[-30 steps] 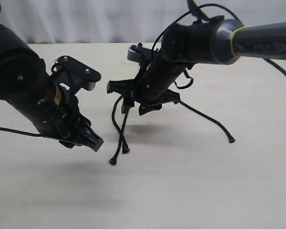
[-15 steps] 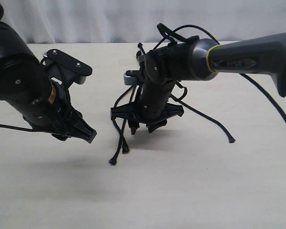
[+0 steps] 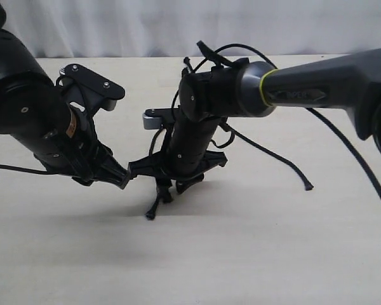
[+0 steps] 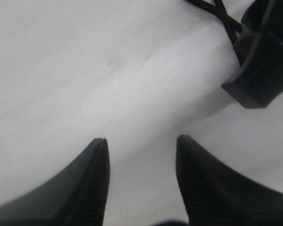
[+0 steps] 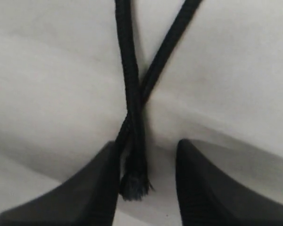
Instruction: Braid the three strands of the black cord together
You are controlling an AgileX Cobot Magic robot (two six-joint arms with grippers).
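Right pincer dropped lower, jaws apart astride two crossed thin black braided-rope strands | left pincer parted, empty | braid barely started

Pale table: two crossed strands, frayed tips resting near centre; third strand trailing right.

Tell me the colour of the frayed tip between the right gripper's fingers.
The frayed tip is black; the right wrist view shows it best.
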